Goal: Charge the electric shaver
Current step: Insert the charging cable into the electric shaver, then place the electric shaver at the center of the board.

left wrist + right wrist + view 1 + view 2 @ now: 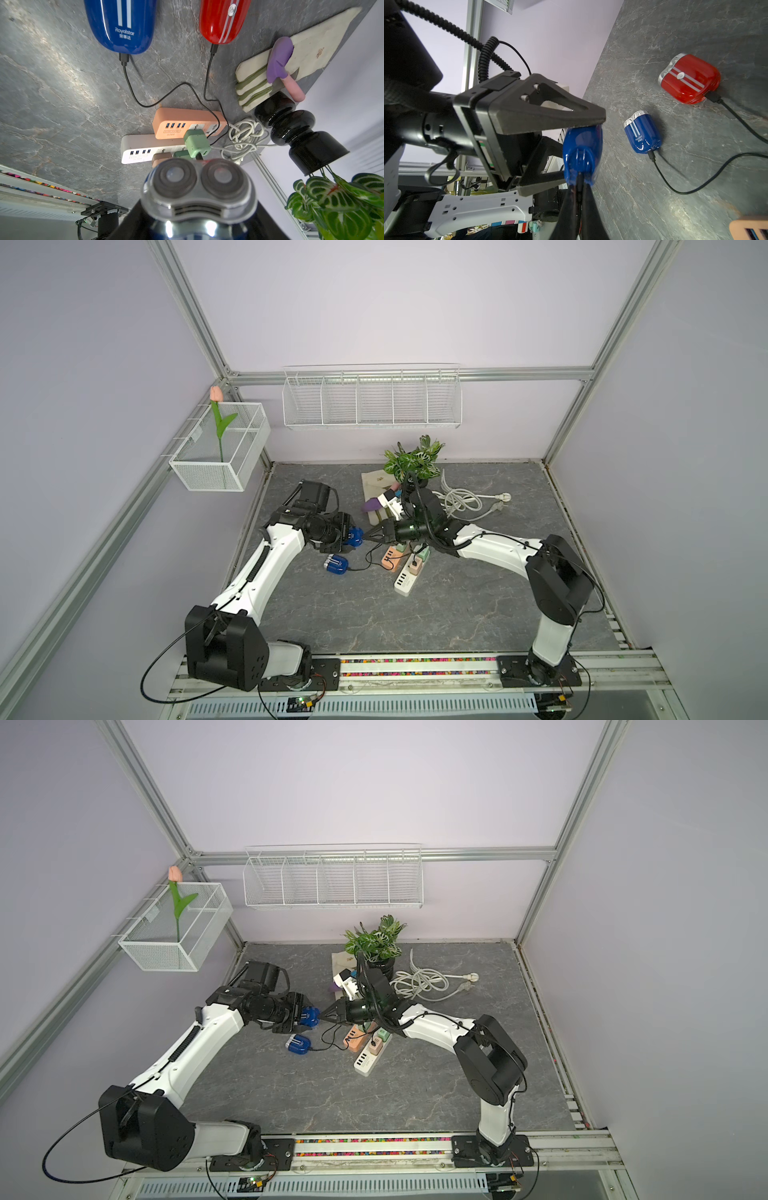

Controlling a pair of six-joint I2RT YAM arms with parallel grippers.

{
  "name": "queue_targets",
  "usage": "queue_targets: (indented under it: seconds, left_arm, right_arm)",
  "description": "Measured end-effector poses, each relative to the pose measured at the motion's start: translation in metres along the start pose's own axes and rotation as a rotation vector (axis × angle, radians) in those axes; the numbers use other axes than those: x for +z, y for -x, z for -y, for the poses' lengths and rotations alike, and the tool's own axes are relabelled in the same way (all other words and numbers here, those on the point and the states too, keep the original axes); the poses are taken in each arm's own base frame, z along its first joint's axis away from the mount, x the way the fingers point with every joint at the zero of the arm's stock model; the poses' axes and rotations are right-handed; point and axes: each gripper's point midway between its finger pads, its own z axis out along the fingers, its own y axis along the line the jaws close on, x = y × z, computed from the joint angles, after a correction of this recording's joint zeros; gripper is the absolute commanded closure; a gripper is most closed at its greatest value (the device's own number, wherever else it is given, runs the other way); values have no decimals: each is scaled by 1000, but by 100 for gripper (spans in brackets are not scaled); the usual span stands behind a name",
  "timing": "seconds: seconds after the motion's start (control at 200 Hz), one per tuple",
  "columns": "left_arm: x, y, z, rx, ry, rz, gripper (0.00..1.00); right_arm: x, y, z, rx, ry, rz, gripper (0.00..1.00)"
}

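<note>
My left gripper (350, 537) is shut on a blue electric shaver (356, 533) and holds it above the table. Its two round foil heads (197, 182) face the left wrist camera. My right gripper (579, 193) is shut on a thin black charging plug (579, 179), whose tip meets the port at the base of the held shaver (582, 153). I cannot tell how deep the plug sits. The left gripper's fingers (546, 112) clamp the shaver's two sides.
Another blue shaver (336, 565) and a red shaver (689, 79) lie on the table with cables plugged in. An orange power strip (390, 558) and a white power strip (409, 578) lie beside a green adapter (196, 143). A potted plant (415, 462) and a coiled white cord (461, 502) sit behind.
</note>
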Motion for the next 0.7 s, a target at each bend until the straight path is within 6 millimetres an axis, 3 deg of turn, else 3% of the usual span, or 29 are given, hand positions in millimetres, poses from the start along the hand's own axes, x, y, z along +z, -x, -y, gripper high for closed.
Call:
queue_targets:
  seconds: [0.415,0.55,0.625,0.7]
  left_arm:
    - [1,8,6,-6,-11,59,100]
    - [-1,2,3,5,-20,30,100]
    - [-5,-1,-6,4,-28,3,100]
    - [-7,1,-18,-5,-34,-15,100]
  right_arm:
    - [8,6,3,11,-11,-11,92]
    - [7,2,6,13,-24,-15,61]
    - [2,-5,11,37,-43,-28,42]
    - [-7,-13,14,69,-75,-40,30]
